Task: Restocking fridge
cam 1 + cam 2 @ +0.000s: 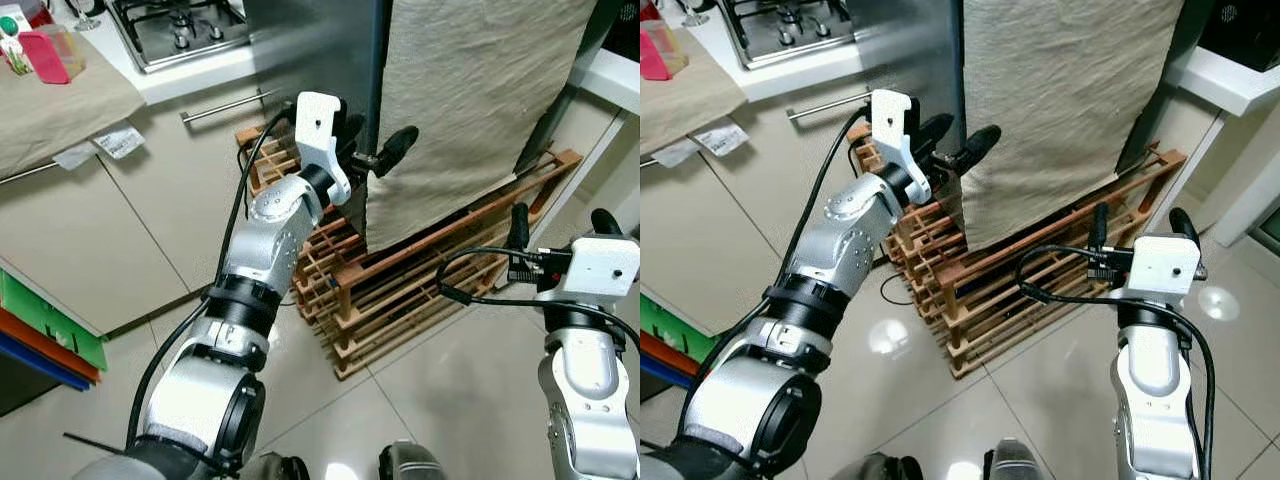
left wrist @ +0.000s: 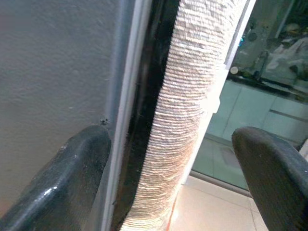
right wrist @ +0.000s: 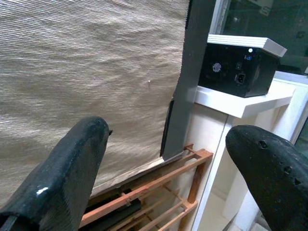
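1. I have the left claw [image 1: 375, 150] raised at the fridge [image 1: 320, 45], fingers spread wide across the seam at the edge of its grey door, holding nothing.
2. A beige cloth [image 1: 470, 100] hangs over the fridge front, just beside that seam.
3. My right claw [image 1: 560, 225] hangs lower, wide apart and empty, pointing toward the cloth.
4. A wooden rack [image 1: 400, 290] stands on the tiled floor [image 1: 440, 400] against the fridge's base.
5. The kitchen counter with a hob [image 1: 180, 30] sits to the left.
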